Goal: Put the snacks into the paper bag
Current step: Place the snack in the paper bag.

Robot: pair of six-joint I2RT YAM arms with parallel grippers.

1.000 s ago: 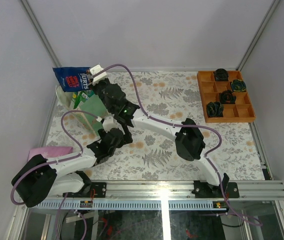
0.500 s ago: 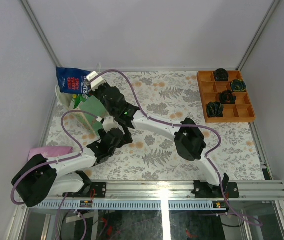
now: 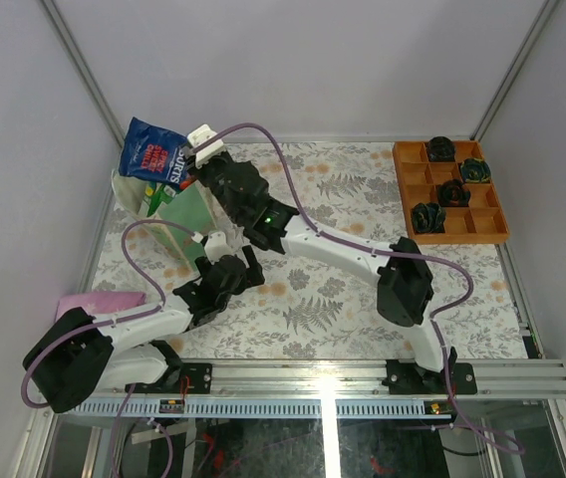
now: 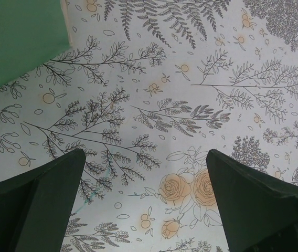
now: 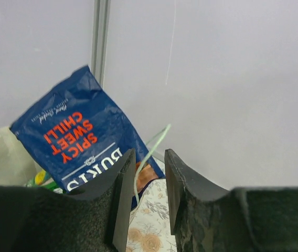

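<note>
Because the blue BURTS crisp bag (image 3: 156, 151) stands tilted, half out of the mouth of the paper bag (image 3: 185, 214) at the far left corner of the tabletop (image 3: 363, 309), I judge that the next move depends on this tilt. Its long axis goes up and to the left from the right gripper (image 5: 149, 157), which is just beside its lower end. The jaws stand a little apart and seem to pinch nothing; only a thin string handle (image 5: 151, 147) passes through the gap. The left gripper (image 4: 145, 157) is spread wide and empty over the floral cloth beside the bag's green side, so the right arm is nearer. Both walls are close here, while the orange tray (image 3: 502, 234) is well apart.
</note>
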